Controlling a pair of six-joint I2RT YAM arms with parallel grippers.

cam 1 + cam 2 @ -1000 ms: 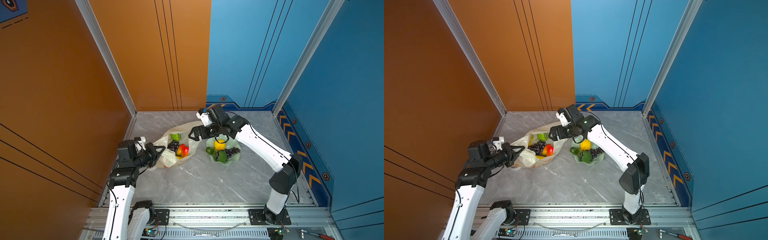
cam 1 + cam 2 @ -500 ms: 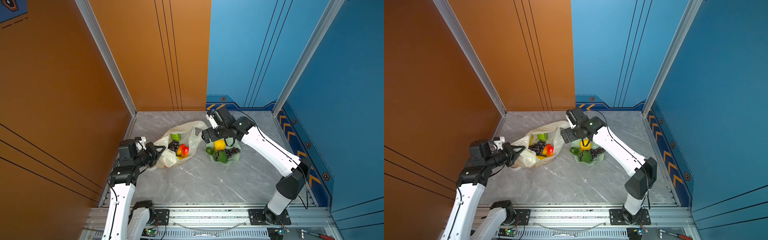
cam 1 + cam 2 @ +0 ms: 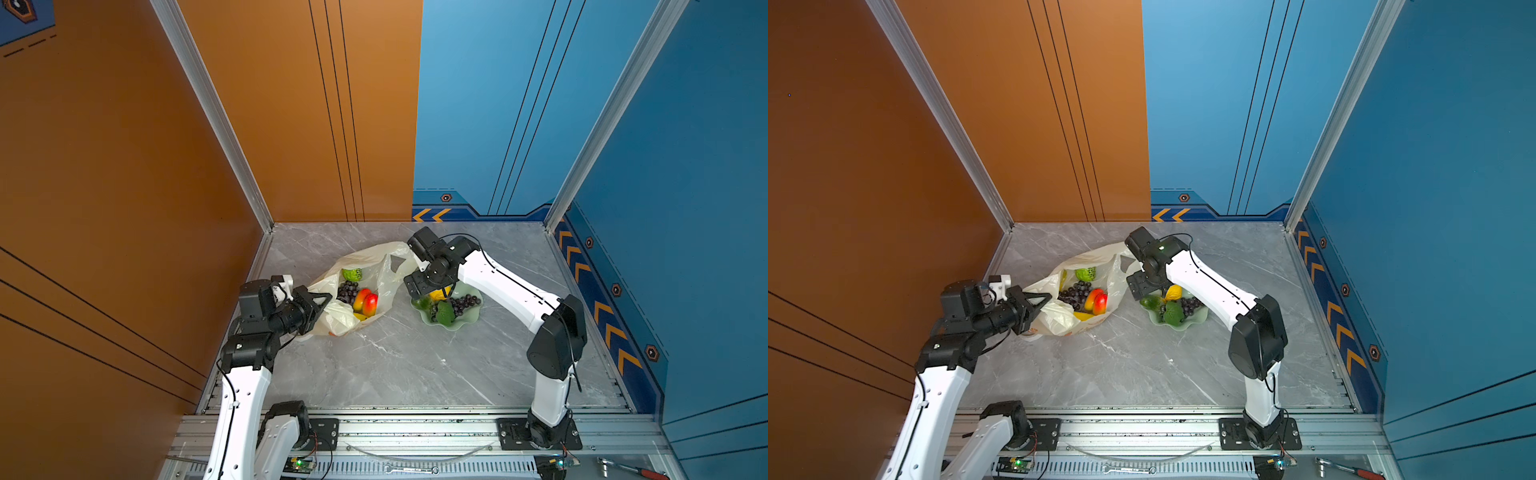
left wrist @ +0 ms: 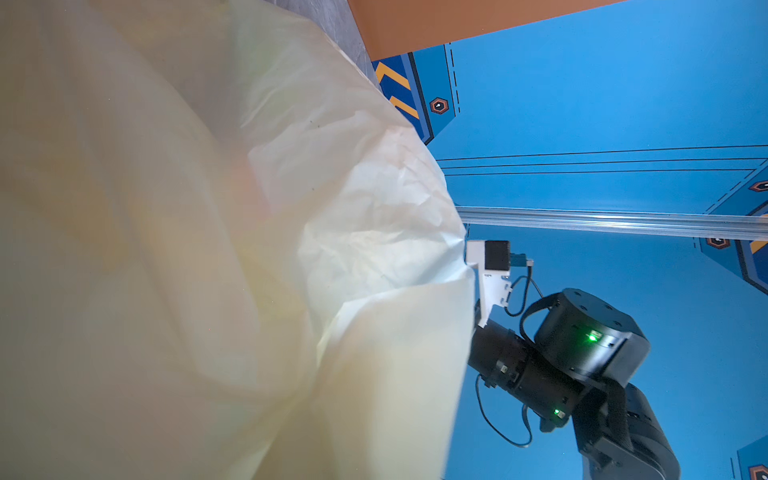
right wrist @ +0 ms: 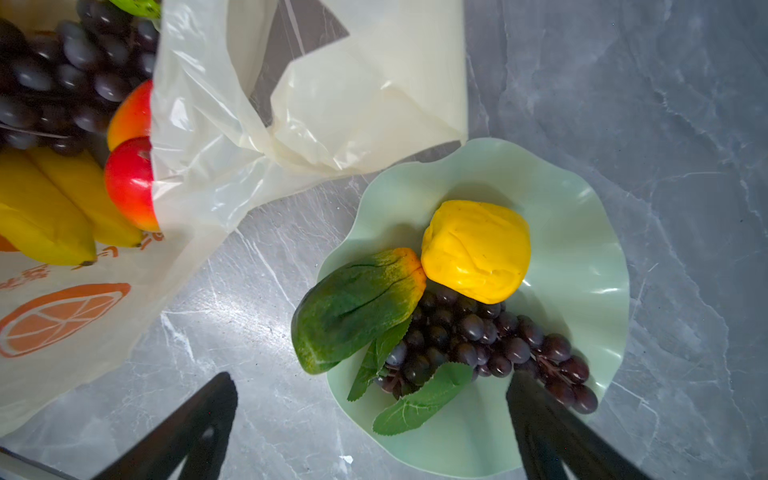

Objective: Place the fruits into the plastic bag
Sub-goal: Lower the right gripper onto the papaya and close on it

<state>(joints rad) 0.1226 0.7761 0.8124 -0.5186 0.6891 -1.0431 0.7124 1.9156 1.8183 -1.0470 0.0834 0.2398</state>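
Note:
The cream plastic bag [image 3: 374, 266] lies open left of centre, in both top views. In it are a green round fruit [image 3: 352, 274], dark grapes [image 3: 347, 291], red-yellow pieces [image 3: 366, 301] and bananas [image 5: 54, 208]. My left gripper [image 3: 326, 297] is shut on the bag's near edge; bag film [image 4: 208, 249] hides its jaws in the left wrist view. My right gripper [image 5: 370, 415] hangs open just above the pale green dish [image 5: 582, 257]. The dish holds a yellow lemon-like fruit [image 5: 476, 249], a green-orange fruit [image 5: 357, 307] and a grape cluster [image 5: 478, 332].
Orange and blue walls close in the grey marble table [image 3: 395, 365] on three sides. A metal rail [image 3: 415, 428] with both arm bases runs along the front. A wrench [image 3: 409, 469] and a red-handled tool [image 3: 631, 469] lie below it.
My right gripper has swung from above the bag's mouth to the right, over the dish, still open. The left arm and the bag have kept still.

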